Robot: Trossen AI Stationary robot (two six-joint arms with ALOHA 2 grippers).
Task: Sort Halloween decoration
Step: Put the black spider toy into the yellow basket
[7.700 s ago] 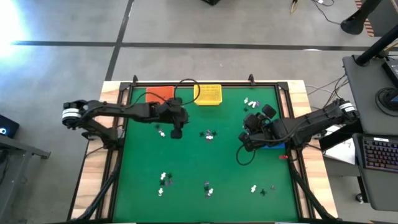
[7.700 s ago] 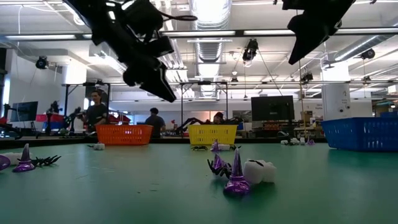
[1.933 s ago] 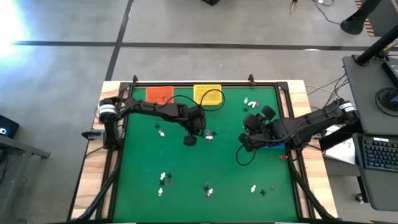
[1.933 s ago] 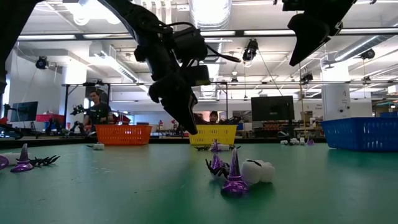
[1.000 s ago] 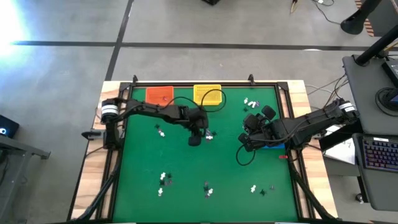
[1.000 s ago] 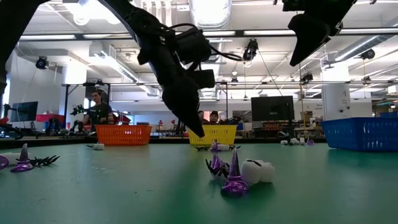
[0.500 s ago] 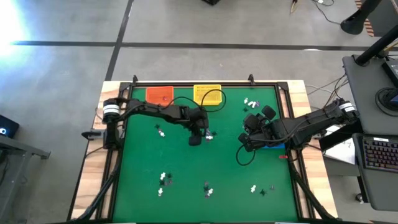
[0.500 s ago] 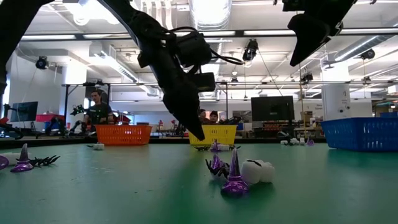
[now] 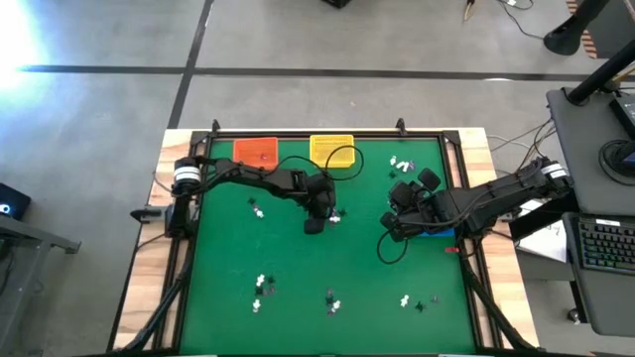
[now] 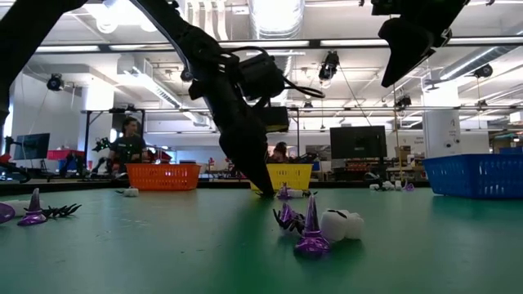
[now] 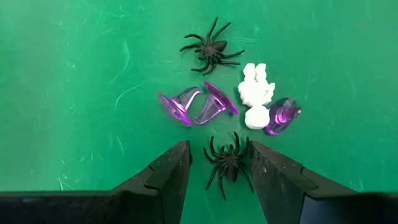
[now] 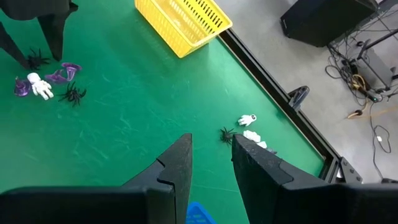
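Observation:
The Halloween decoration lies in small clusters on the green mat. The middle cluster (image 9: pixel 334 214) holds a black spider (image 11: pixel 211 46), two purple witch hats (image 11: pixel 196 106), a white skeleton (image 11: pixel 256 99), a third purple hat (image 11: pixel 283 115) and a nearer black spider (image 11: pixel 227 163). My left gripper (image 11: pixel 219 152) is open and slants down low over the mat. Its fingers stand on either side of the nearer spider without touching it. My right gripper (image 12: pixel 211 149) hangs open and empty, high over the table's right side (image 9: pixel 392 223).
An orange basket (image 9: pixel 255 152) and a yellow basket (image 9: pixel 330 149) stand at the far edge. A blue basket (image 10: pixel 478 175) is at the right, under my right arm. More trinkets lie near the front (image 9: pixel 261 288) (image 9: pixel 332 300) (image 9: pixel 412 300), at far right (image 9: pixel 400 164) and far left (image 9: pixel 256 208).
My left gripper has sunk toward the mat at the middle cluster, and its fingertips now reach down beside the spider. The trinkets have not moved.

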